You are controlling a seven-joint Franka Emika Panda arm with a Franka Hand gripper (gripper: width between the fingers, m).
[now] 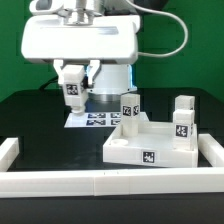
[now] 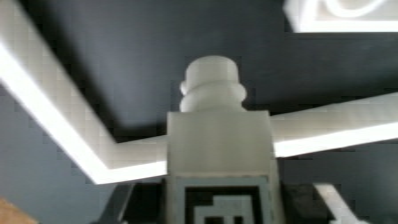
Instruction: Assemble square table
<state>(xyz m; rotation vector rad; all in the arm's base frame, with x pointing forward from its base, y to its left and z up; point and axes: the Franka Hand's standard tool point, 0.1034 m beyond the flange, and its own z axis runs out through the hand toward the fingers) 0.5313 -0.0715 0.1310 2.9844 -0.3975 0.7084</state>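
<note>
- The arm is seen reaching down from above, at the exterior view's left.
- The hand [image 1: 72, 90] is held above the tabletop [image 1: 40, 125].
- A leg [image 1: 72, 88] is clamped between its fingers [image 2: 329, 205].

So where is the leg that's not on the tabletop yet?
It is in the gripper, the leg held in the air at the exterior view's left, above the marker board and left of the square top.

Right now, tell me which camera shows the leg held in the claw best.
The wrist view: the held leg fills the frame, its rounded peg and tag plain. The exterior view shows the same leg small, hanging from the claw above the table.
</note>
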